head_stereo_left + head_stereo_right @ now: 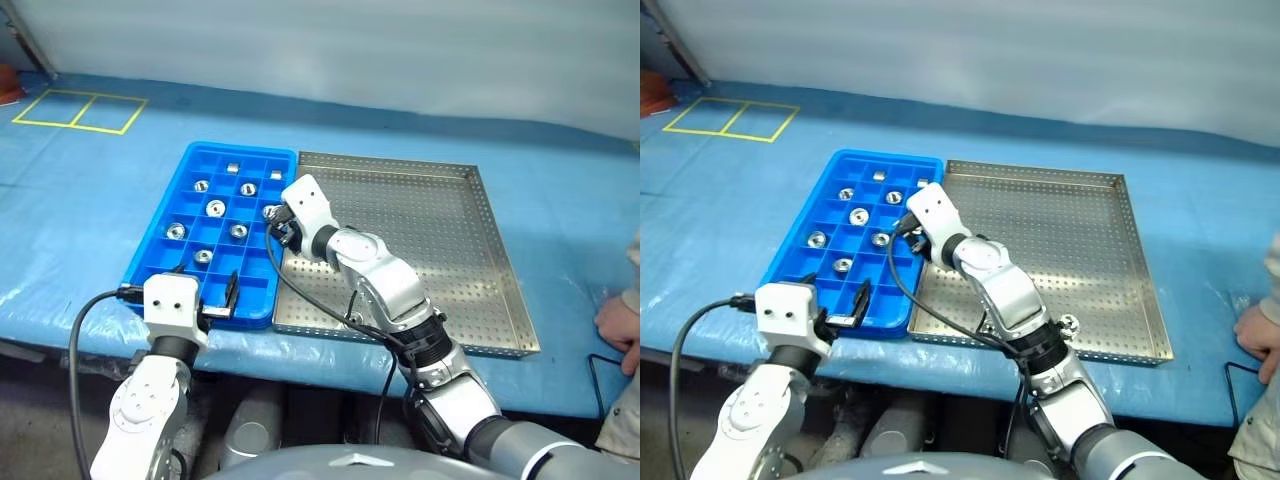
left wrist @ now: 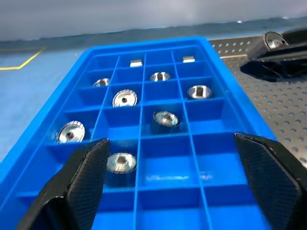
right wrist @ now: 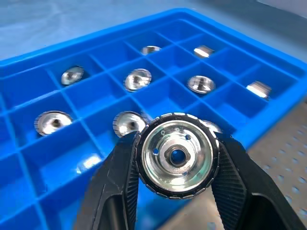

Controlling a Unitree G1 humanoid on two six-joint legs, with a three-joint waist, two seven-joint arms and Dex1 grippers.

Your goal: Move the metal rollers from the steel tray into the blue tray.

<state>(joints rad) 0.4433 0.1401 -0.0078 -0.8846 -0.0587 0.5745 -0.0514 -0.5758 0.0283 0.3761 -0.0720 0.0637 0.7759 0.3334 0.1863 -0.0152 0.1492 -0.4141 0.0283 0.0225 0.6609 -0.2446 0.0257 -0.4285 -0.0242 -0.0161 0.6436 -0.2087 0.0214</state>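
Clamping one knurled metal roller (image 3: 178, 154) by its rim beside the blue tray (image 1: 160, 245), the right gripper's fingers (image 3: 122, 182) seem to hold this hard, slick, dense piece securely, while the left gripper (image 2: 175, 179) gapes wide and empty.

blue table cover (image 1: 100, 230) | yellow tape square (image 1: 80, 110) | person's hand (image 1: 622, 325) at right edge

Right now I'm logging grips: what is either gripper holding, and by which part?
The right gripper pinches one shiny silver metal roller by its ridged outer rim, on opposite sides, above the blue plastic grid tray. The left gripper holds nothing.
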